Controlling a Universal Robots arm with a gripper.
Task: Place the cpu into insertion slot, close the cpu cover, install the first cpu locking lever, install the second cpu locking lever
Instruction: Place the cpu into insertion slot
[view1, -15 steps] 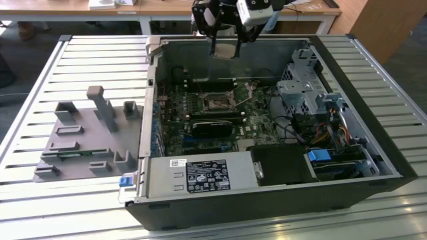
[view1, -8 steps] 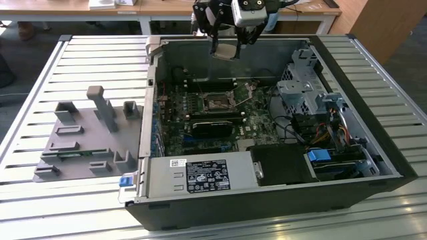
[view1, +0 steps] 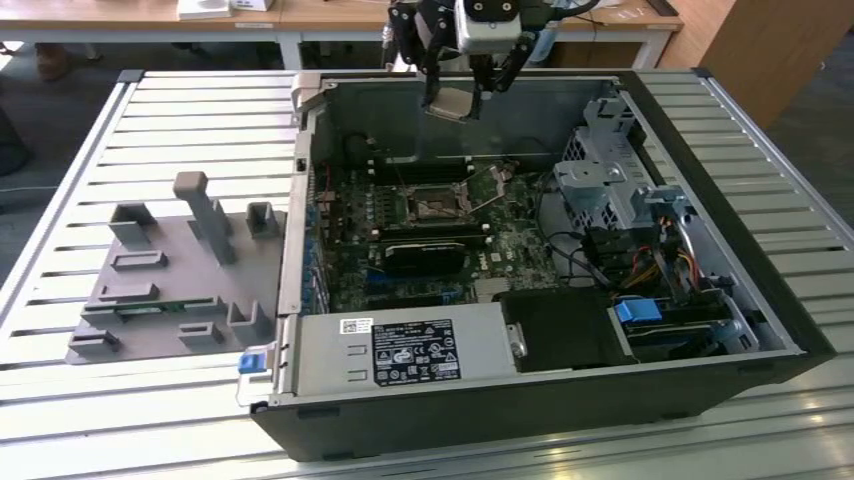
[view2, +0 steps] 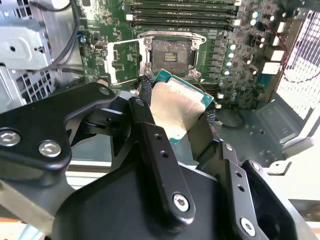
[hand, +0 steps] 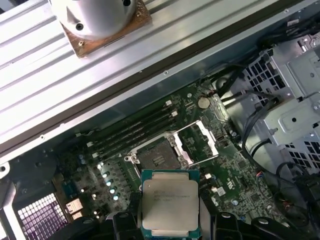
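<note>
Now, upper centre in the exterior view, the black end effector (view1: 458, 93) grips the small grey-tan square cpu (view1: 450, 105) above the open motherboard socket (view1: 438, 206); squaring it level matters most.

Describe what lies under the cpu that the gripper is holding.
Below the cpu, clamped by the gripper, lies the motherboard; its empty socket shows just past the chip's edge, cpu cover swung open. The board directly beneath is only partly hidden.

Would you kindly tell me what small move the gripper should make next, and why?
Probably lower the gripper toward the empty cpu socket: it holds the cpu by its edges above the motherboard, and the cpu cover is swung open beside the socket.
</note>
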